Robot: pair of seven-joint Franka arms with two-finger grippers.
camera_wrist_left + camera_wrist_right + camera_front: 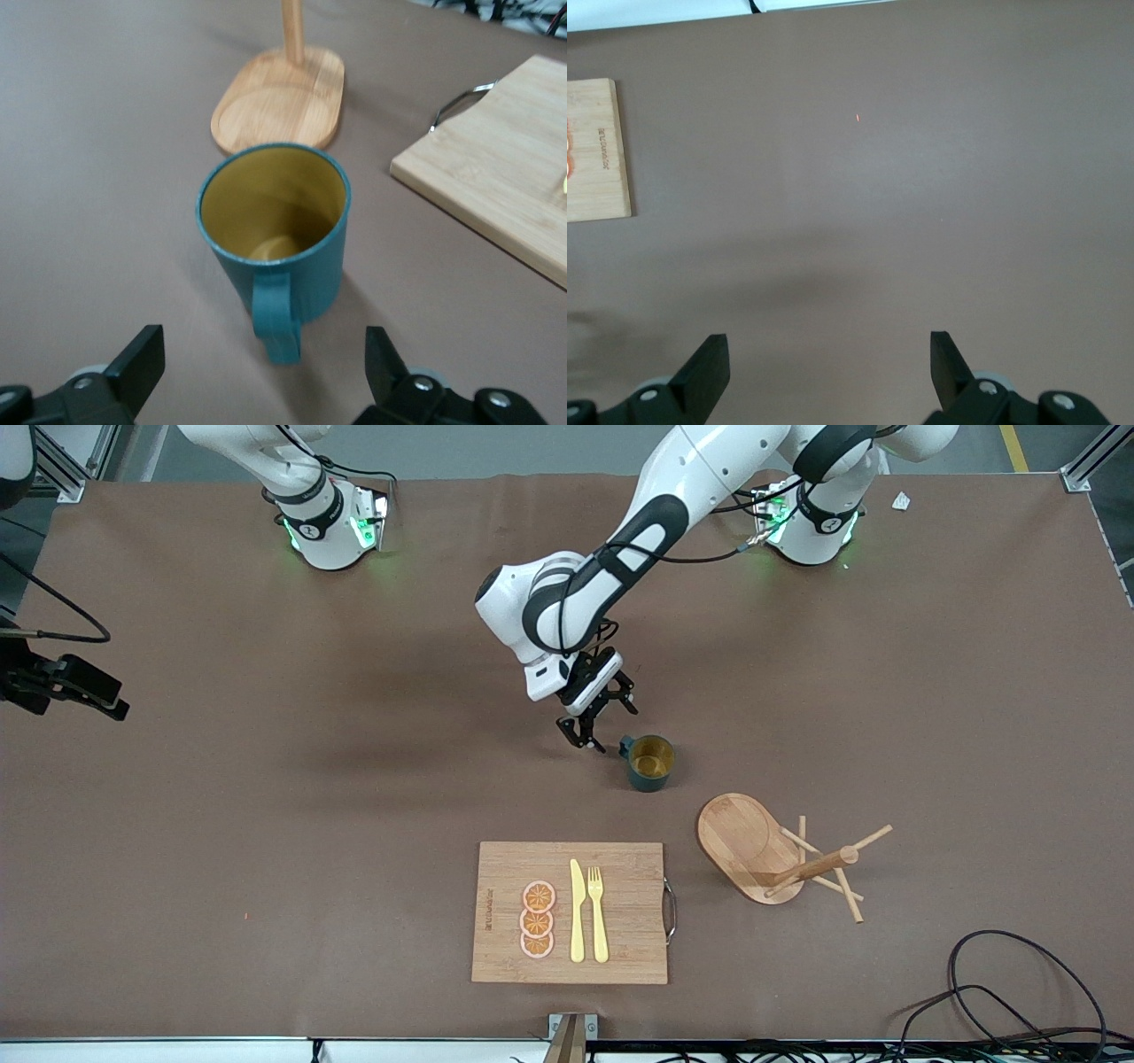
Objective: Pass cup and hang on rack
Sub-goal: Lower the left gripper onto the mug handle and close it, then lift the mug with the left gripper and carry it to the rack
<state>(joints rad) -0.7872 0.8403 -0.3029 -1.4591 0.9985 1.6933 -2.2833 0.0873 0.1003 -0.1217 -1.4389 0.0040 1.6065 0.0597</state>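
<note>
The dark teal cup (651, 763) stands upright on the brown table, its handle turned toward my left gripper. My left gripper (607, 726) is open and empty, low over the table just beside the cup, toward the arms' bases. In the left wrist view the cup (275, 230) shows its yellowish inside, and its handle (276, 323) lies between my open left gripper's (266, 372) jaws, a little ahead of them. The wooden rack (771, 850) stands upright nearer the front camera than the cup; its base also shows in the left wrist view (279, 102). My right gripper (111, 704) waits open over bare table at the right arm's end (828, 372).
A wooden cutting board (620, 912) with a metal handle, orange slices, a yellow knife and fork lies near the front edge; it also shows in both wrist views (505, 186) (594, 150). Black cables (1019, 992) lie at the front corner on the left arm's end.
</note>
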